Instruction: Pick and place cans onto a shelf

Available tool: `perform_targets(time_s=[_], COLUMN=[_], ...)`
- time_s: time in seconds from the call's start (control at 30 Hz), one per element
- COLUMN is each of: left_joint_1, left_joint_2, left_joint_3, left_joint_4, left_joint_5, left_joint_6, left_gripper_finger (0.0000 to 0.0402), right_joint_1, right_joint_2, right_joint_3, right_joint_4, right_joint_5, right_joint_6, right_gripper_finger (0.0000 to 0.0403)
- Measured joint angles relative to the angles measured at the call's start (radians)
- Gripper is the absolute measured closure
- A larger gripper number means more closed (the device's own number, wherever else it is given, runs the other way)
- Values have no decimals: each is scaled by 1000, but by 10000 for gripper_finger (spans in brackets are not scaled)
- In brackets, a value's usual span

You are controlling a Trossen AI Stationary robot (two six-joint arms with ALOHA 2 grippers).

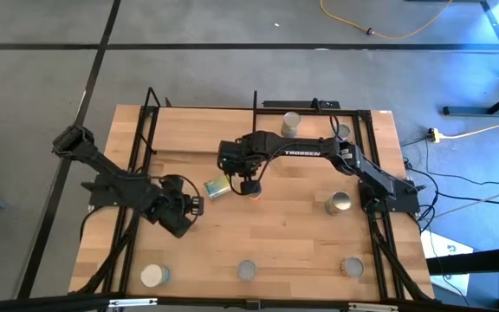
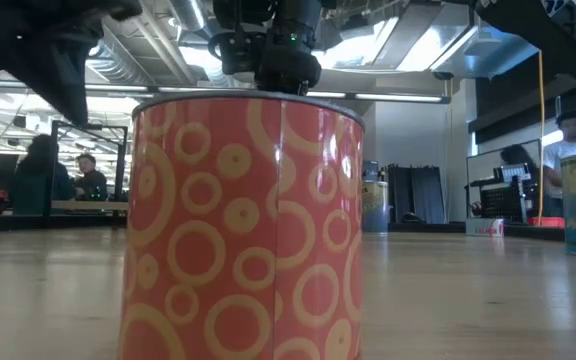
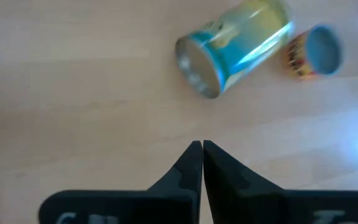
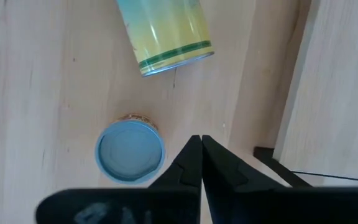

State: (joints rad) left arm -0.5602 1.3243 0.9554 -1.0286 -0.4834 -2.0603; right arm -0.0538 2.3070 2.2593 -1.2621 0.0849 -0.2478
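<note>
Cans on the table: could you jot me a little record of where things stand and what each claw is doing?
tipped can: yellow-blue can lying on its side mid-table
upright can beside it: small blue-topped can
left claw: shut, empty, pointing at the tipped can
right claw: shut, empty, over the blue-topped can
nearest the low camera: orange ringed can, upright
shelf: no can visible on it

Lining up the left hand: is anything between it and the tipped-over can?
Nothing visible. Only bare wooden tabletop lies between the shut left hand and the toppled blue-and-yellow can; a small blue-lidded can stands beyond it.
</note>
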Motion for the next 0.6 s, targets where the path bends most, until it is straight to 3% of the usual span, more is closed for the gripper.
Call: perform_targets(time_s=[0.13,0.4,0.6], left_joint_1=[62,169,188], left_joint_2=[0,-3,-28], left_joint_3=[0,-19,-136], left_joint_4=[-11,5,201], left_joint_5=[82,82,90], left_joint_6=[61,99,75], left_gripper_finger=[372,359,359], right_joint_1=[6,9,8], right_joint_2=[0,0,0], right_joint_3=[0,0,0], right_joint_4=[0,6,-12], right_joint_5=[0,10,12], right_joint_6=[-23,-30,-79], right_gripper_finger=[392,392,391])
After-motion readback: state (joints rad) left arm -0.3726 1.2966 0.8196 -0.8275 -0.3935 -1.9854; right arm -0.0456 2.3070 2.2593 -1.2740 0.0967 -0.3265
